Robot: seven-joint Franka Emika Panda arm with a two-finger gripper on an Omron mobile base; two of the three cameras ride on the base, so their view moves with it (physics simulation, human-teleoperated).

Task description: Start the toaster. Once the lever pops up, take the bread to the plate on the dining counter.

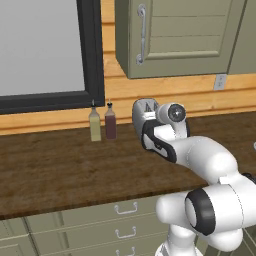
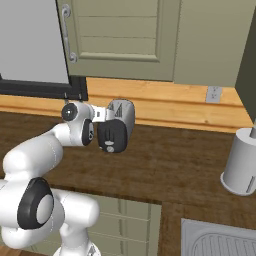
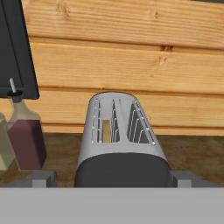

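Two-finger gripper (image 3: 112, 179) spread fully wide and empty, its tips flanking the rounded white-silver toaster (image 3: 119, 140) at twelve o'clock, untouched

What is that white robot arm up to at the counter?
The white arm is reaching toward a small rounded silver toaster with a black end panel that stands on the dark wood counter against the wooden wall. Its gripper is open, just short of the toaster and holding nothing. A brown slice of bread sits in one slot. Two small bottles stand nearby.
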